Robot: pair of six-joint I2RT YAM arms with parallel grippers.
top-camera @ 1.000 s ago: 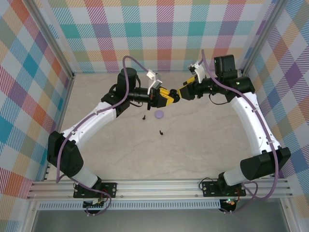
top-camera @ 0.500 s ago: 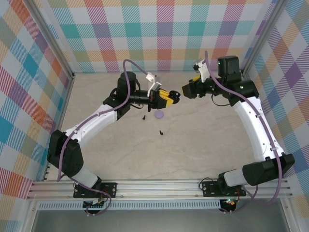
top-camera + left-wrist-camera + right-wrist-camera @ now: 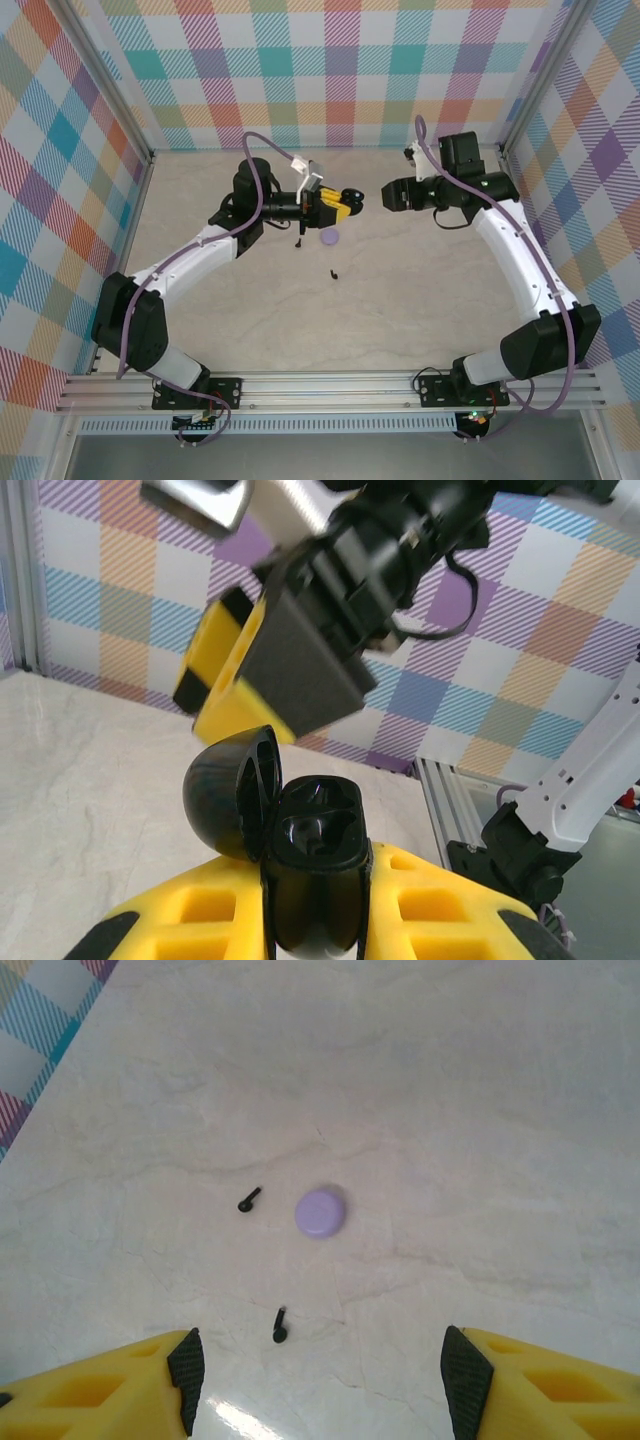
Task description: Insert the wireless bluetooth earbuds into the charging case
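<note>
Left end effector grips open charging case. Right end effector spread, empty. Next, likely: pinch black earbud off table.

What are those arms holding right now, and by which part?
The left gripper holds the open black charging case by its lower body, between its jaws. The right gripper holds nothing; its jaws stand apart.

The left gripper has its yellow fingers clamped on a black charging case, lid swung open leftward; the right gripper hangs blurred just above, before the checked wall
</note>
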